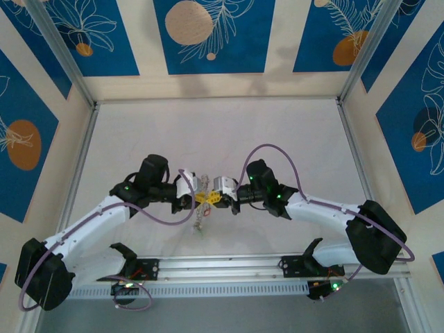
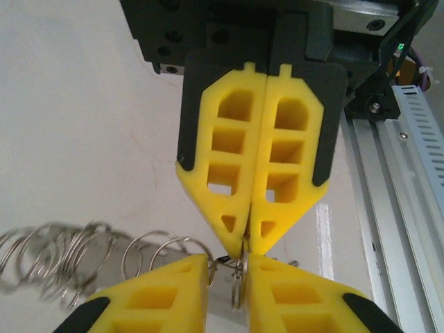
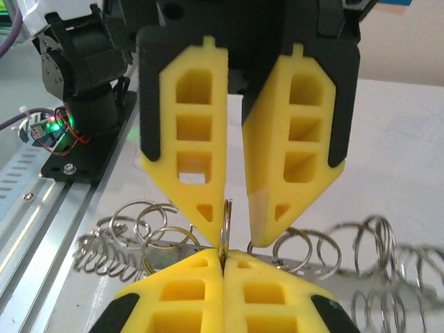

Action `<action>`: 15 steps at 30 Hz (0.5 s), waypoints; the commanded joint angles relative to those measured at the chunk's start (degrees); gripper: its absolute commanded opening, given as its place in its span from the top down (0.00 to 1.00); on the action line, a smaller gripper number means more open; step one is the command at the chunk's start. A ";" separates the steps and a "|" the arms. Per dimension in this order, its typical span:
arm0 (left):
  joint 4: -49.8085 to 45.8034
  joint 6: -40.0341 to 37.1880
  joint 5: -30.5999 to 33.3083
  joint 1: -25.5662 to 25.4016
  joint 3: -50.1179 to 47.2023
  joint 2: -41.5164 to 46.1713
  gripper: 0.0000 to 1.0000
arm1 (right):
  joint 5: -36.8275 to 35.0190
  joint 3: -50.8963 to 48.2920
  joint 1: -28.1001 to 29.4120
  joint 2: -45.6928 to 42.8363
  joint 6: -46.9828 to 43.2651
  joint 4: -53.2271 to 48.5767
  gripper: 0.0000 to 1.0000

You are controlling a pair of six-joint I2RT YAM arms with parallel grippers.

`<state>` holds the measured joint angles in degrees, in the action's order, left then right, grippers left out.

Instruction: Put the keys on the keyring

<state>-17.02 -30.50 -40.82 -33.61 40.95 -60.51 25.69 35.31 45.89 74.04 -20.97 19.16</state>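
The right end effector [image 3: 222,255] is closed tight, and the keyring [image 3: 225,218], seen edge-on, is pinched upright between its fingertips. The left end effector [image 3: 234,239] is set tip to tip against it over the middle of the tabletop [image 1: 277,139]. Its fingers are parted a little, and the keyring's free edge stands in the gap, close against one fingertip. The keys [image 1: 200,220] are seen just near of the tips, too small to be told apart. A row of wire loops [image 3: 361,243] lies on the tabletop beneath.

blue leaf-patterned panels [image 1: 236,41] surround a pale table [image 1: 222,132], with a grey metal rail [image 1: 229,267] along its near edge.
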 commanded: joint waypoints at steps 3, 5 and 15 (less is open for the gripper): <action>-2.12 -4.02 -0.05 -1.63 1.73 0.89 0.80 | 0.28 2.77 0.08 -1.77 -0.03 -2.98 1.00; -3.03 -5.37 -0.23 -1.90 1.68 1.10 0.86 | 0.27 2.44 0.07 -2.12 0.58 -2.18 1.00; -8.44 -9.38 2.19 -2.78 2.73 -0.02 1.00 | 2.58 1.56 -0.19 -2.77 1.07 1.41 1.00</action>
<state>-20.75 -36.97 -39.31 -35.42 42.19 -60.23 25.98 35.90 45.89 73.60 -20.75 16.58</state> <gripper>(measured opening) 0.043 0.056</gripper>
